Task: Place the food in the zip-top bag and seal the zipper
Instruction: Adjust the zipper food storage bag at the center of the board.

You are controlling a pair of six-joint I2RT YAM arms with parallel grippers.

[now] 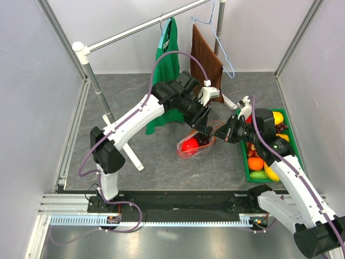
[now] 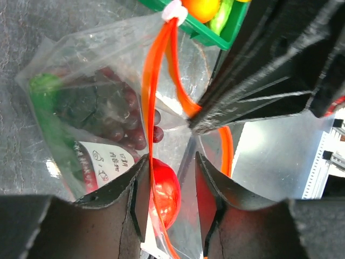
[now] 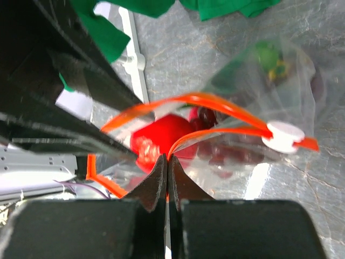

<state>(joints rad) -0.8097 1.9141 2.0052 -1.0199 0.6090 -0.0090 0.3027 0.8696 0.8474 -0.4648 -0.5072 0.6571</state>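
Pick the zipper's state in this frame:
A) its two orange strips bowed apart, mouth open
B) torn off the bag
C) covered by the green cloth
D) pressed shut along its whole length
A: in the right wrist view the zipper shows two orange strips arcing apart over the red apple, and they meet only at the white slider tab.

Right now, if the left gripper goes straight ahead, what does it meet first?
The left gripper would probably meet the orange zipper strip of the bag first; the red apple lies just behind it. Depth is unclear.
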